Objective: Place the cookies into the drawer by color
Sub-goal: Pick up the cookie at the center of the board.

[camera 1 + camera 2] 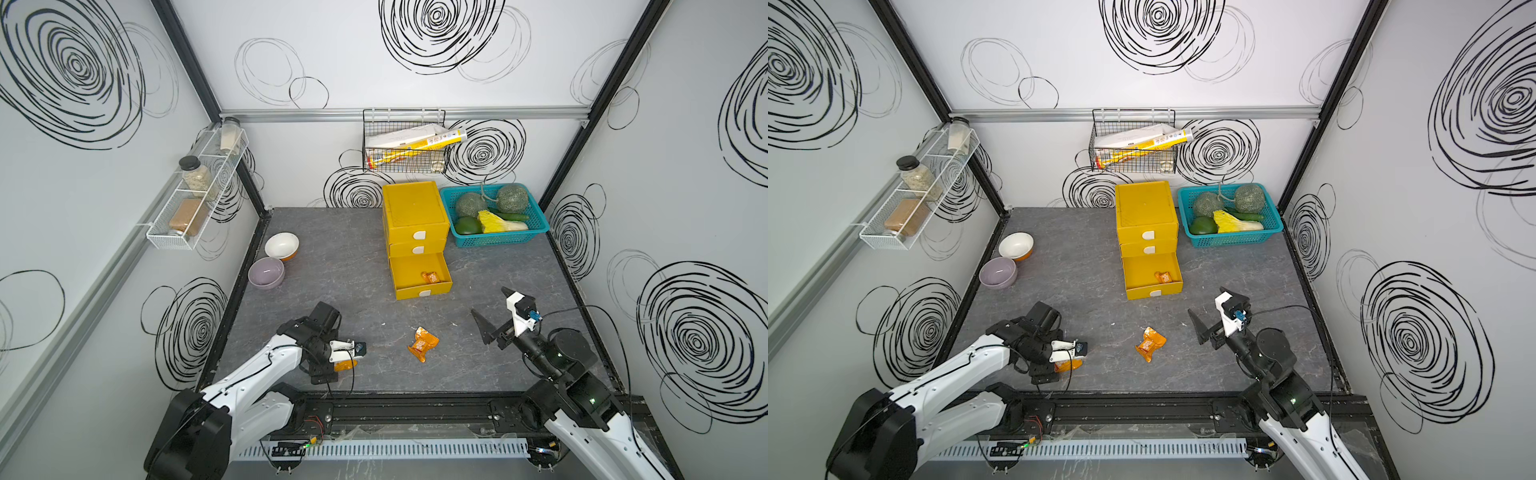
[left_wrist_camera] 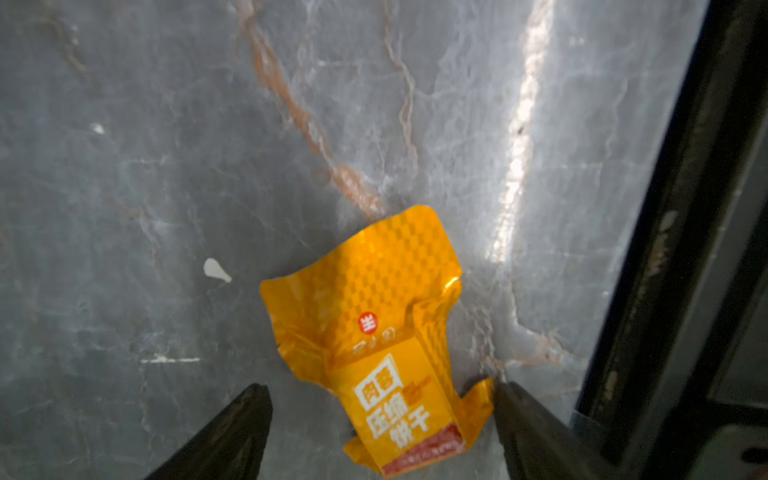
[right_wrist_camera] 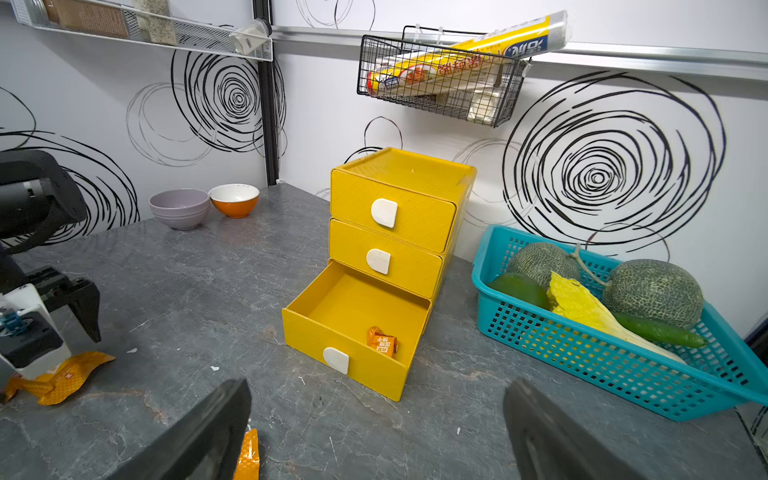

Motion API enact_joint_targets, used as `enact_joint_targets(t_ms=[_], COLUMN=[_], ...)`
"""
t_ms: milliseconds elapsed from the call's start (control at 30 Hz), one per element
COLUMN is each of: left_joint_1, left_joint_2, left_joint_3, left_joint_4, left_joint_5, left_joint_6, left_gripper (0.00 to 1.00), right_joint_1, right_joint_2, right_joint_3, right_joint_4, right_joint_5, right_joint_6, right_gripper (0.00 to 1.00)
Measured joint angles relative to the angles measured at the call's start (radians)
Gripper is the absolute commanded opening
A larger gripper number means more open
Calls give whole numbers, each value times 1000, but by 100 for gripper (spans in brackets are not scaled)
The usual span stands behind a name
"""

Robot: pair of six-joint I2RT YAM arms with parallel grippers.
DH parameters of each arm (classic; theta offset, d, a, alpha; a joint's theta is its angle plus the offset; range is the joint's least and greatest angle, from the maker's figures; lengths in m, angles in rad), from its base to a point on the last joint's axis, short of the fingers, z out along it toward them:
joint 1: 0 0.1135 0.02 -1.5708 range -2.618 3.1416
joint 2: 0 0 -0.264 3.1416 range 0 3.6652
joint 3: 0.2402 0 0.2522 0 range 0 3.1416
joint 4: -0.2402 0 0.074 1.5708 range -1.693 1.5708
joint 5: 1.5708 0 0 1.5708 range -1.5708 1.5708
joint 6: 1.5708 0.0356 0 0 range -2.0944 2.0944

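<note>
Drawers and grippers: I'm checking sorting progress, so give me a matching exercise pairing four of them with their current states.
Things:
1 bottom drawer
2 top drawer
3 left gripper
4 right gripper

States:
A open, empty
B shut
C pulled out, one orange packet inside
D open around a second orange packet

Pairs: 1-C, 2-B, 3-D, 4-A

The yellow three-drawer cabinet (image 1: 415, 208) stands upright at the back of the table (image 1: 332, 270), its top two drawers shut and its bottom drawer (image 1: 407, 270) pulled out. One orange foil packet (image 1: 430, 277) lies inside that drawer, near its right wall. A second orange packet (image 1: 423, 343), crumpled, lies mid-table in front of the cabinet. A third orange packet (image 2: 374, 332) lies label-up near the table's front left edge
</note>
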Motion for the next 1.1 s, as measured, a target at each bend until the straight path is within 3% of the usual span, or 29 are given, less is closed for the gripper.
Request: enact_joint_targets(t_ms=[200, 567, 867, 1100], left_joint_1=[-5, -6, -6, -8], left_joint_2=[83, 140, 161, 248], left_joint_3=[27, 63, 134, 317], left_joint_4=[0, 32, 79, 141], left_joint_5=[4, 16, 51, 108], left_joint_6=[0, 7, 19, 4], left_gripper=[54, 33, 31, 31], right_joint_1=[0, 0, 0, 0], right_joint_2=[-8, -18, -20, -25], right_joint_3=[0, -4, -8, -10], right_joint_4=[0, 6, 9, 19], right_joint_5=[0, 4, 16, 22], right_joint_6=[0, 0, 0, -3], right_gripper=[100, 100, 100, 100])
